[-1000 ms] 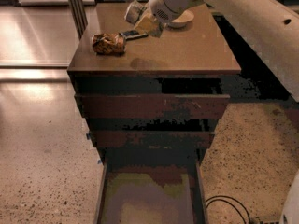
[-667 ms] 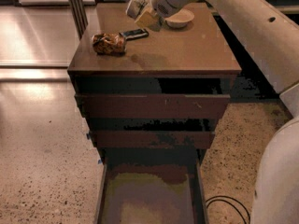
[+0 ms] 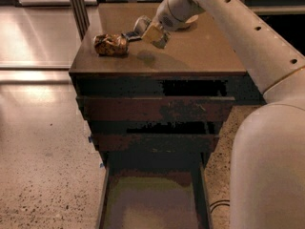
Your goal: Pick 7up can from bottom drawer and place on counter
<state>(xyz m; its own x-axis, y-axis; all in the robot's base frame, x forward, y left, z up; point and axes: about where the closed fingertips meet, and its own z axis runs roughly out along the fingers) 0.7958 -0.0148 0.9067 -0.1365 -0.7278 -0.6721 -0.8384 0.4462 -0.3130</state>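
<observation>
Camera view. The small whitish-silver 7up can [image 3: 141,24] is shown at the tip of the two-finger gripper [image 3: 149,29], over the rear left part of the counter [image 3: 205,54], the flat brown wooden top of the three-drawer cabinet. The can lies across behind the gripper's yellowish fingers [image 3: 156,34], with one round end turned toward the camera, so its long axis is judged to be tipped rather than upright. The fingers appear to be closed on the can, pinching it at its side. A dark shadow on the wood beneath suggests that the can is held clear of the surface and has not been set down.

The bottom drawer [image 3: 152,202], pulled out at the foot of the cabinet, is seen with its greyish-green floor bare. A crumpled brown-gold snack bag [image 3: 110,44] and a flat black bar [image 3: 130,34] lie just left of the can. A descent slightly rightward, onto bare wood, is judged to be required.
</observation>
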